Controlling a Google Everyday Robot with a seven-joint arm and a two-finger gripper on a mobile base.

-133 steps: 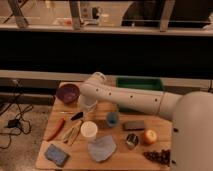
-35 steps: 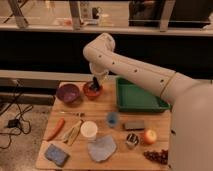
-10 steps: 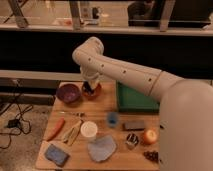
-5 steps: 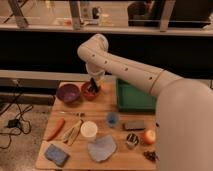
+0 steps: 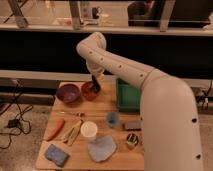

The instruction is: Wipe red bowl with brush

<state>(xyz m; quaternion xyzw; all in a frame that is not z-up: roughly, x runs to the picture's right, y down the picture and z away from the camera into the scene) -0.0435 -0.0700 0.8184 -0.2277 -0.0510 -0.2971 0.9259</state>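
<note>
Raised above the red bowl [image 5: 88, 93] by the desk's [image 5: 77, 158] far edge with pincer [image 5: 95, 82] shut on brush [image 5: 96, 87], so wiping now.

The pincer [image 5: 94, 80], closed on the brush [image 5: 96, 88], is above the red bowl [image 5: 88, 93]. The purple bowl [image 5: 68, 93] sits just beside it on 1 side, and the green tray [image 5: 129, 96] stands near the other. Bare tabletop [image 5: 102, 106] lies between the red bowl and the white cup [image 5: 89, 129] and blue cup [image 5: 113, 119].

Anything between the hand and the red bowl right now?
Nothing visible. The hand, shut, is above the red bowl. The purple bowl sits beside it on one side, the green bin on the other; neither is between them.
</note>
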